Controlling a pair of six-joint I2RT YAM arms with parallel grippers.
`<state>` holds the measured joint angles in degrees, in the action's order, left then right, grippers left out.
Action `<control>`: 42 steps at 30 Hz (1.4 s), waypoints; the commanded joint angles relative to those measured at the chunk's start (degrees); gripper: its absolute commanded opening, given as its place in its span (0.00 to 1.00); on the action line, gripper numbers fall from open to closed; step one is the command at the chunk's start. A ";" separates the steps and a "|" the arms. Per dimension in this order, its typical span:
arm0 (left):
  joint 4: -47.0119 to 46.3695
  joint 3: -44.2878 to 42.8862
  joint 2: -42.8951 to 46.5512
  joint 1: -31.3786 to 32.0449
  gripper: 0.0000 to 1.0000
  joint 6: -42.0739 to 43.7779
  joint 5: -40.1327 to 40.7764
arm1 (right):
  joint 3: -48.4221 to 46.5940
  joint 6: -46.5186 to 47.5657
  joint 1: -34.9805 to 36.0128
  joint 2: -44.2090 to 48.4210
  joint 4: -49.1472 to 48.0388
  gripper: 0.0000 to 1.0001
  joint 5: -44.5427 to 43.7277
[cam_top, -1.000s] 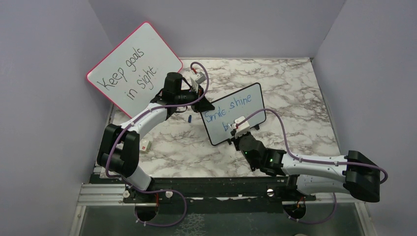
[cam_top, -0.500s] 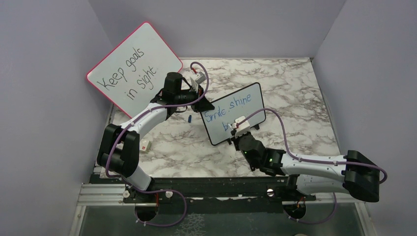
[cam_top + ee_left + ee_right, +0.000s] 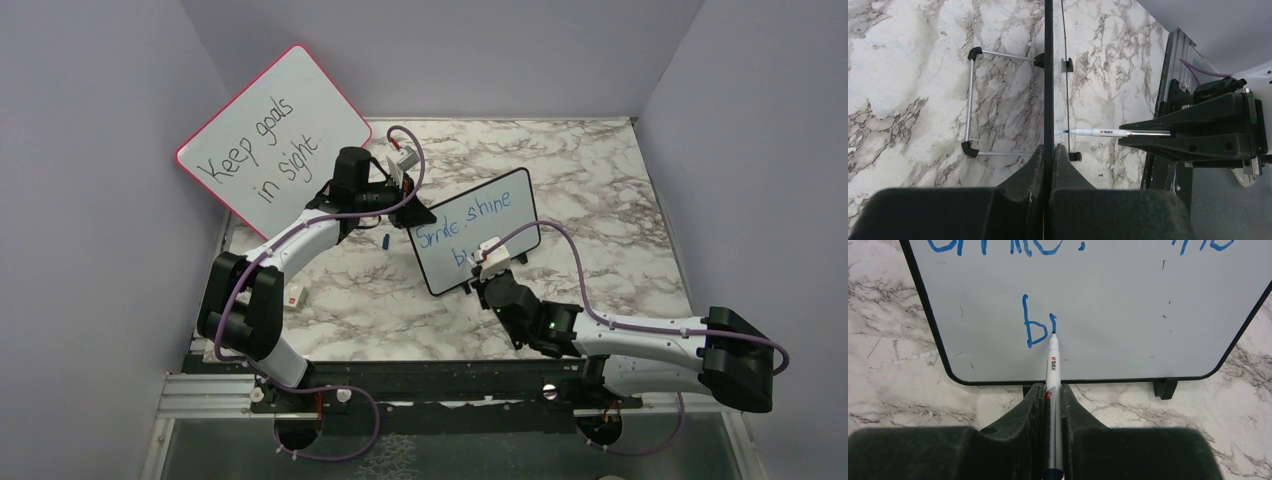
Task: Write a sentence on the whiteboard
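Note:
The small black-framed whiteboard (image 3: 478,232) stands tilted on the marble table. In blue it bears the sentence (image 3: 470,222): "Smile, shine", with "b" and a short stroke (image 3: 1037,325) on the second line. My left gripper (image 3: 411,213) is shut on the whiteboard's upper left edge (image 3: 1048,75), which runs between its fingers. My right gripper (image 3: 1052,390) is shut on a white and silver marker (image 3: 1053,365). The marker's blue tip touches the whiteboard (image 3: 1128,300) at the short stroke beside the "b". In the left wrist view the marker (image 3: 1108,132) meets the board's face from the right.
A larger red-framed board (image 3: 275,135) reading "Keep goals in sight" leans on the back left wall. A small blue cap (image 3: 385,241) and a small white and red object (image 3: 294,295) lie on the table left of the whiteboard. The whiteboard's wire stand (image 3: 969,100) juts out behind it.
The right arm's wrist has shifted very slightly at the board. The left arm and the whiteboard have not moved, and both grips are the same.

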<state>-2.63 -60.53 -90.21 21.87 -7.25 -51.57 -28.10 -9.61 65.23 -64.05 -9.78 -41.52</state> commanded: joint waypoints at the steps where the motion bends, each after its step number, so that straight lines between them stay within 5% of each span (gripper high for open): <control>1: 2.55 -0.28 -0.24 0.90 0.00 4.67 2.34 | 0.63 -2.14 -0.63 -0.04 3.29 0.01 2.44; 21: 3.84 -0.73 -0.49 0.90 0.00 4.86 2.44 | 0.09 -3.76 -0.63 -0.02 5.46 0.01 3.26; 42: 4.04 -0.46 -0.33 0.90 0.00 4.92 2.35 | 0.72 2.72 -1.06 -0.37 -5.03 0.01 -0.26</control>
<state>-1.48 -61.08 -90.21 21.89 -6.74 -51.53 -27.94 -8.32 65.17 -63.96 -9.91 -40.45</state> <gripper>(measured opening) 0.027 0.172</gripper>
